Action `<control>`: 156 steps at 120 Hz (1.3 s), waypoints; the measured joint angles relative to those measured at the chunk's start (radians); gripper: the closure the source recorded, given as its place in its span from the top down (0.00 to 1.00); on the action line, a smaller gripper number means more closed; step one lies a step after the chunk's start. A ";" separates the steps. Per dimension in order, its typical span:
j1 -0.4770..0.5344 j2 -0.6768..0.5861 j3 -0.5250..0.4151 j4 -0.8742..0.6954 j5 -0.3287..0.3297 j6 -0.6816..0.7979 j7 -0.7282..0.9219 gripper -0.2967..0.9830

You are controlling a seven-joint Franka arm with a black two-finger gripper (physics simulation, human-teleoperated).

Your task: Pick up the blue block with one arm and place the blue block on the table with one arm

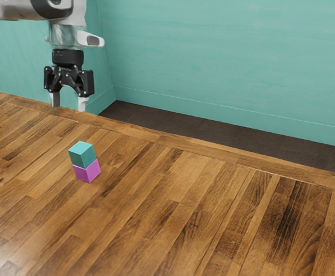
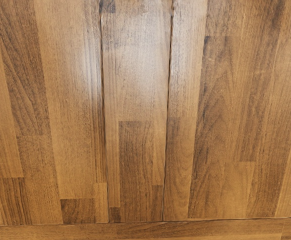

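Broadly, a wooden table (image 1: pixel 185 218) takes up most of the scene, running from the near side to a far edge that slants down toward the exterior view's right. Behind it stand blue-green walls (image 1: pixel 225 69), with a strip of dark floor (image 1: pixel 167 123) between their foot and the table's far edge. At the exterior view's far left, the pale robot arm (image 1: pixel 9 11) comes in and bends downward. From it hangs the black gripper (image 1: pixel 68 102), raised above the table's level, its two fingers pointing down and spread apart. The wrist view looks onto brown planks (image 2: pixel 140 160) that meet a crosswise border strip (image 2: pixel 85 231).

The blue-green block (image 1: pixel 82 154) sits well clear of the gripper, lower down and, in the exterior view, slightly to the right of it. That block rests on top of a pink-purple block (image 1: pixel 87 172), touching it and set slightly out of line toward the exterior view's left. The pink-purple block stands on the table, toward the exterior view's left.
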 joint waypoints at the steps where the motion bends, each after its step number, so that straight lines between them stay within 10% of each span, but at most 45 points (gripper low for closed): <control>1: 0.001 0.000 -0.002 -0.004 0.000 0.023 0.000 0.77; 26: 0.007 -0.042 -0.018 -0.028 0.006 0.365 0.009 0.77; 156: 0.188 0.107 0.056 -0.439 0.071 1.028 0.259 0.77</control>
